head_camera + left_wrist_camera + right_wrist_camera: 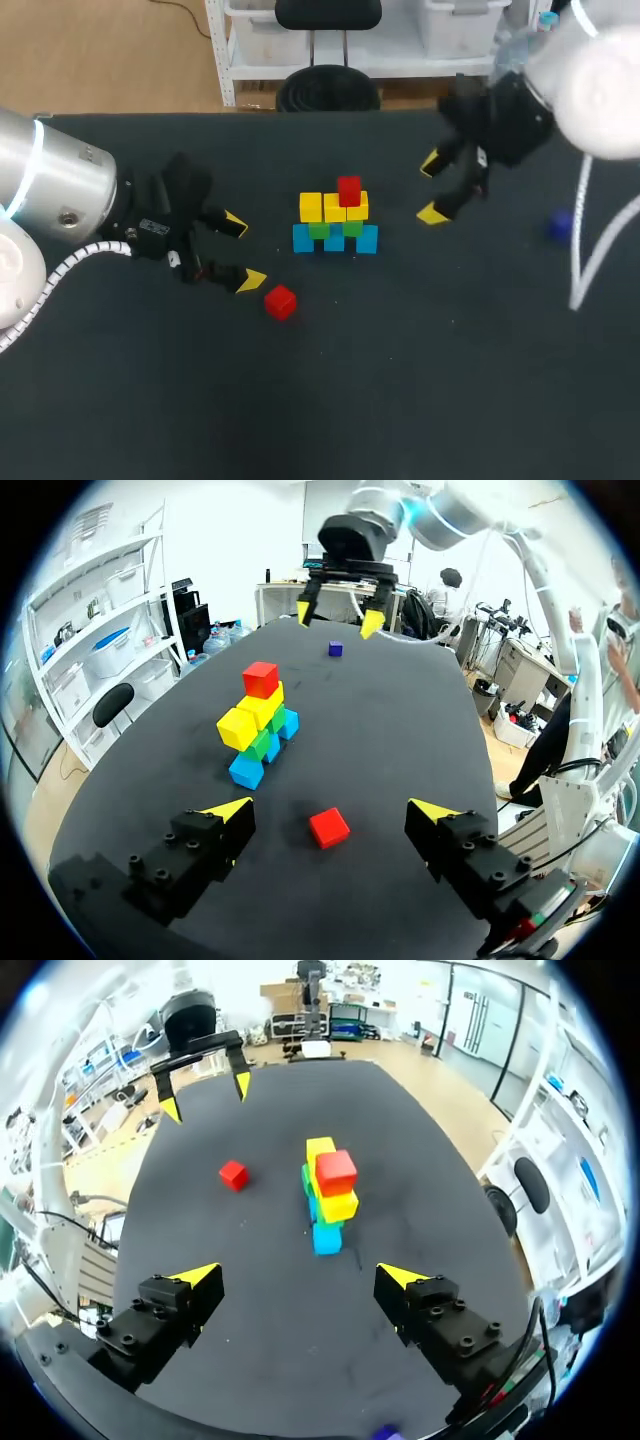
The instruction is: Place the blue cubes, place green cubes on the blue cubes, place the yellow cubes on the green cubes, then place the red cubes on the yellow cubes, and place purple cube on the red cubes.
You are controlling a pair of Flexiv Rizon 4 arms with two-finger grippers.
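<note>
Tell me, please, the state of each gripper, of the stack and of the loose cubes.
left gripper: open, empty
right gripper: open, empty
stack: upright, blue at the bottom, one red cube on top
loose red cube: not stacked, near the left gripper
purple cube: not stacked, apart from the stack

The tabletop is a dark, almost black, matte surface with an even tone from edge to edge. Its far edge runs straight across the head view. A few faint pale specks show right of its middle. In both wrist views it looks slightly greyer toward the far edge.
</note>
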